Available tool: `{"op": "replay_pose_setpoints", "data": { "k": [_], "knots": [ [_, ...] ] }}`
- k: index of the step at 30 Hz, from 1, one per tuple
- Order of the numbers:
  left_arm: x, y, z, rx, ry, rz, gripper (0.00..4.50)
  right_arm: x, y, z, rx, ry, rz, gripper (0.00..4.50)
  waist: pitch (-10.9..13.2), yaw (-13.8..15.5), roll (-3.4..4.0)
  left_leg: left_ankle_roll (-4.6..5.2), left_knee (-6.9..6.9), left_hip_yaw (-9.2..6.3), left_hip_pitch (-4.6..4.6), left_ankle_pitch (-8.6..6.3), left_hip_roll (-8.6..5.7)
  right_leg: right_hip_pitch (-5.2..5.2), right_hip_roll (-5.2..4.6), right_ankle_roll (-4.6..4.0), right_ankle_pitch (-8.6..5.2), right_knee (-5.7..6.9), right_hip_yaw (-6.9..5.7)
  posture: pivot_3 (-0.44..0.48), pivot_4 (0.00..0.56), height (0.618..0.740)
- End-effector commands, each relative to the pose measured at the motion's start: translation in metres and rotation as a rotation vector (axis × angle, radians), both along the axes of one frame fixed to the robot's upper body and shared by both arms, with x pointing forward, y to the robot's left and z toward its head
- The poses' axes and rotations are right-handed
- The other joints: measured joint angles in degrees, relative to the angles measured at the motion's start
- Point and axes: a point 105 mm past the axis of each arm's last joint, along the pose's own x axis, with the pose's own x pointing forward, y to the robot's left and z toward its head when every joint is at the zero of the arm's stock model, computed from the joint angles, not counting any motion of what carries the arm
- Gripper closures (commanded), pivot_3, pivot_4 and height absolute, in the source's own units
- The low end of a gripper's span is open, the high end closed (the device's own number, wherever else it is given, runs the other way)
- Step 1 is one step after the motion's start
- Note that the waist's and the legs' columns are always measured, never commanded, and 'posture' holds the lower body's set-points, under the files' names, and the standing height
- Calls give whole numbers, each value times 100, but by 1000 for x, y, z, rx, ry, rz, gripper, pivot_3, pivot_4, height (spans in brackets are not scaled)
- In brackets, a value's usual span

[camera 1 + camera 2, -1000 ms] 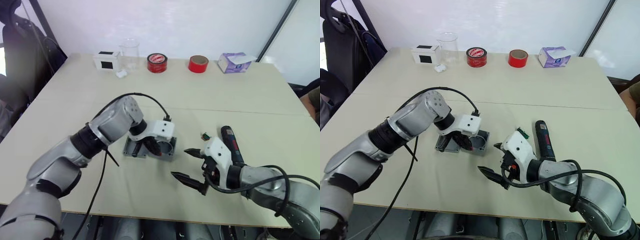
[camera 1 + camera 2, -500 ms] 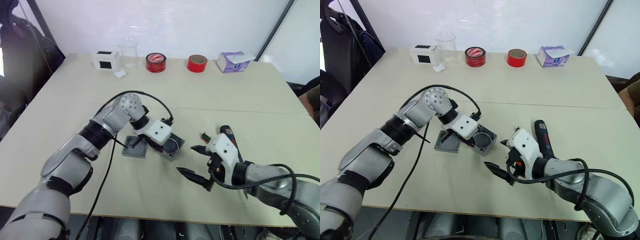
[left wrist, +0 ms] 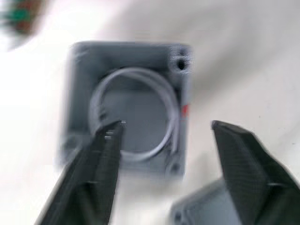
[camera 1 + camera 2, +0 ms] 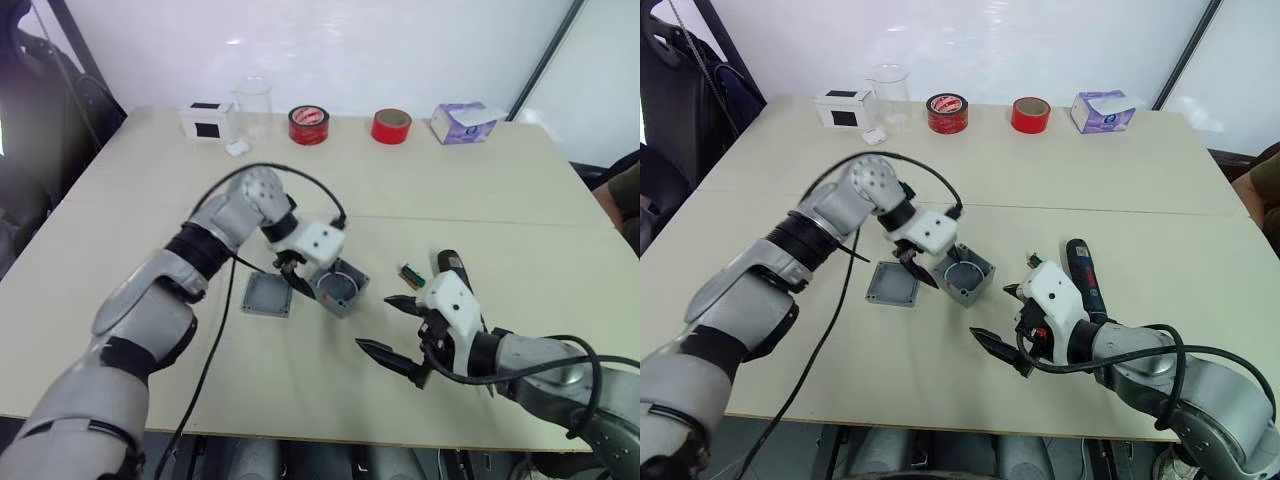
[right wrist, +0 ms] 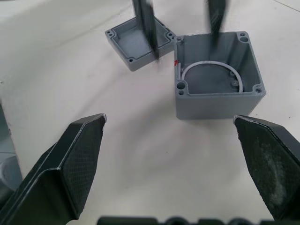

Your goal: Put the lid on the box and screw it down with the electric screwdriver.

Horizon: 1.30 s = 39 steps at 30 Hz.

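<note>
The box (image 4: 338, 288) stands open side up on the table, a white loop inside and a red mark on one wall. Just to its left the lid (image 4: 266, 295) lies with its ribbed hollow side up. My left gripper (image 4: 306, 281) hovers open over the box's left edge, one finger above the gap between lid and box, holding nothing. The right wrist view shows the box (image 5: 215, 79) and lid (image 5: 140, 42) ahead of my right gripper (image 5: 168, 117). That right gripper (image 4: 378, 325) is open and empty, right of the box. The electric screwdriver (image 4: 452, 268) lies behind it, partly hidden.
A small green piece (image 4: 410, 274) lies between box and screwdriver. Along the far edge stand a white box with black panel (image 4: 205, 120), a clear beaker (image 4: 253, 100), two red tape rolls (image 4: 310, 125) (image 4: 391, 126) and a tissue box (image 4: 465, 122).
My left gripper, shut a second ago at the box, has opened and let it go; the box now stands right of the lid. The right gripper has stayed open.
</note>
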Motion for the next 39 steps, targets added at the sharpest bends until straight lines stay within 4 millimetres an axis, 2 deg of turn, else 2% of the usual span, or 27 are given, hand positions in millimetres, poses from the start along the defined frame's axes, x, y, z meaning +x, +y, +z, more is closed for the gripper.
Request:
{"op": "replay_pose_setpoints", "data": {
  "k": [1, 4, 6, 9, 12, 16, 18, 21, 25, 34, 39],
  "knots": [
    [6, 5, 32, -121, -107, 93, 1574, 0, 5, 12, 15, -52, 43, 0, 0, 6, 0, 0, 0, 0, 0, 0, 0, 0, 0, 8, 5, 0, 0, 0, 150, 740],
    [4, 25, 51, -217, -43, 207, 1574, 5, 9, 23, 55, -79, 73, 0, 0, -15, 1, 0, 0, 1, 2, 0, -1, 0, 1, 11, 6, 1, 0, 0, 150, 740],
    [9, 41, 62, -296, 2, 362, 1574, 5, 12, 29, 77, -92, 94, 0, 0, -22, 1, 0, -1, 2, 4, 0, 0, 0, 2, 12, 7, 6, 0, 0, 150, 740],
    [6, 69, 75, -401, 105, 588, 1574, 3, 18, 37, 112, -105, 135, 0, 1, -43, 2, 0, -1, -1, 4, 0, 1, -1, 4, 16, 6, 13, -1, 0, 150, 740],
    [-5, 93, 71, -389, 179, 791, 1574, 2, 24, 45, 152, -109, 171, 0, 1, -73, 1, 0, -1, -4, 5, 0, 2, -2, 2, 28, 2, 23, 0, 0, 150, 740],
    [-14, 118, 49, -260, 290, 1142, 1574, 6, 25, 50, 175, -108, 180, 0, 4, -35, -3, -1, 1, -8, 10, 0, -4, -3, -7, 40, -7, 49, -1, 0, 150, 740],
    [-24, 121, 39, -194, 381, 1249, 1574, 4, 29, 50, 170, -107, 203, 0, 4, -32, -3, -2, 1, -6, 15, 0, -7, -3, -8, 39, -7, 56, 2, 0, 150, 740],
    [-30, 123, 25, -147, 416, 1296, 1574, 1, 35, 49, 156, -108, 244, 0, 4, -20, -3, -2, 1, -7, 16, 0, -6, -4, -6, 40, -9, 59, 1, 0, 150, 740],
    [-30, 129, -10, -66, 447, 1374, 1574, -2, 39, 44, 174, -90, 266, 0, 3, -25, -2, -2, 0, -7, 17, 0, -5, -7, -6, 40, -9, 62, 2, 0, 150, 740],
    [-22, 126, -35, -33, 580, 1473, 1574, -2, 44, 31, 186, -71, 230, 0, 6, 8, -7, -4, 1, -7, 16, 1, -6, -9, -10, 40, -9, 64, 1, 0, 150, 740],
    [-24, 120, -49, -6, 642, 1502, 1574, 1, 44, 32, 224, -69, 193, 0, 5, 1, -7, -5, 1, -6, 16, 2, -7, -9, -11, 40, -9, 64, 1, 0, 150, 740]
  ]
}}
